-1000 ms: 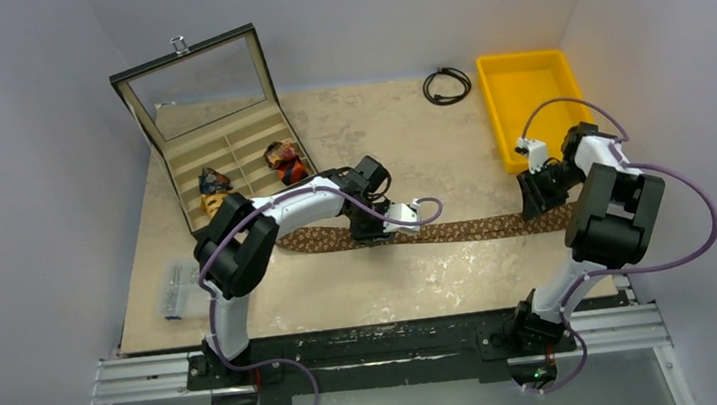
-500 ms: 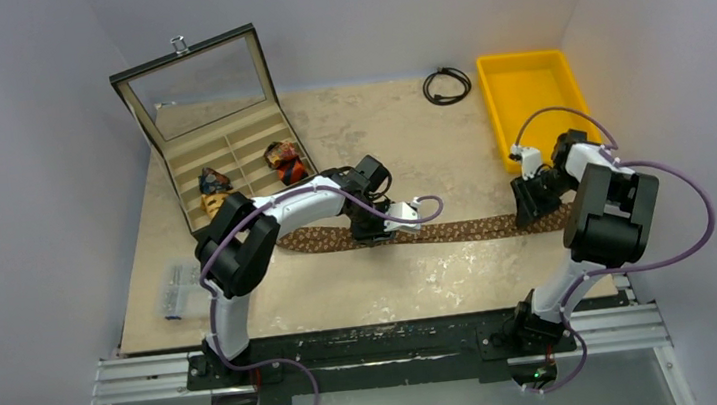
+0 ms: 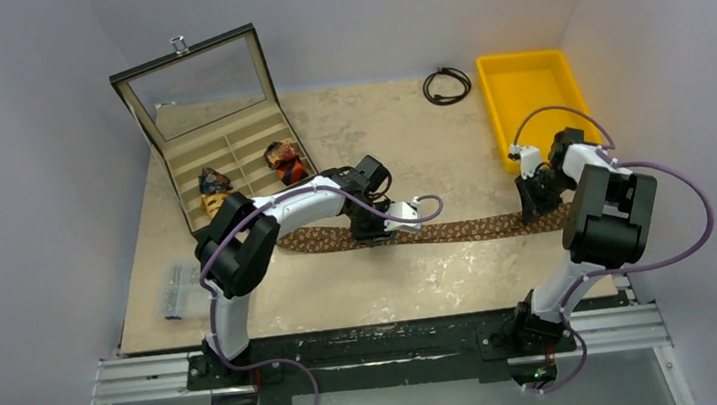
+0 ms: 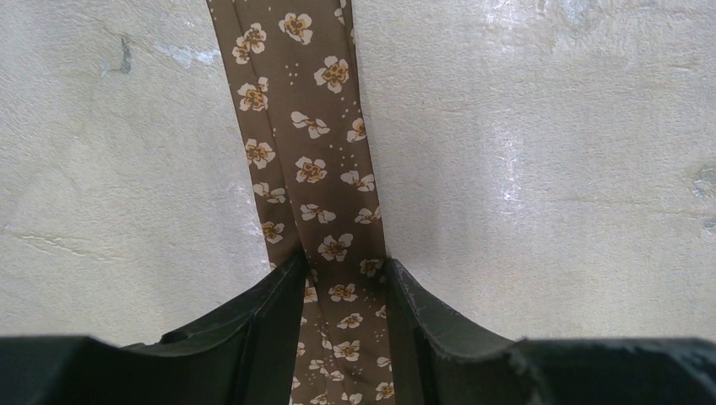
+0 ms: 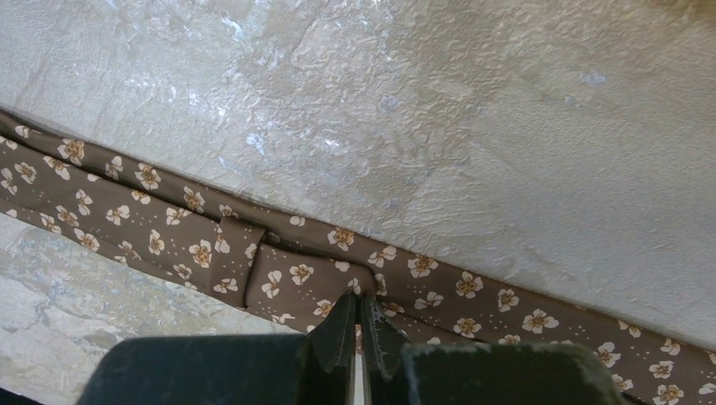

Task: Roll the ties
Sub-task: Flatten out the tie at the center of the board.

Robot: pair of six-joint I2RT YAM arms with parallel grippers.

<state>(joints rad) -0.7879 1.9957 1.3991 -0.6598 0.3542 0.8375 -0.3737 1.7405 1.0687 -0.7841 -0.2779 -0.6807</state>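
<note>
Since a second ago, the right hand [image 5: 356, 325] has lowered a little and snapped together; its fingers now press tip to tip, pinching a fold of the brown tie [image 5: 194, 240] near its right end. Partly spread, the left hand [image 4: 344, 291] straddles the same tie at its middle, both fingers touching its edges while the tie lies flat across the table.

No lettering, label, brand mark, number or sign can be read in any view; the only printed marking is a small flower pattern on fabric.
</note>
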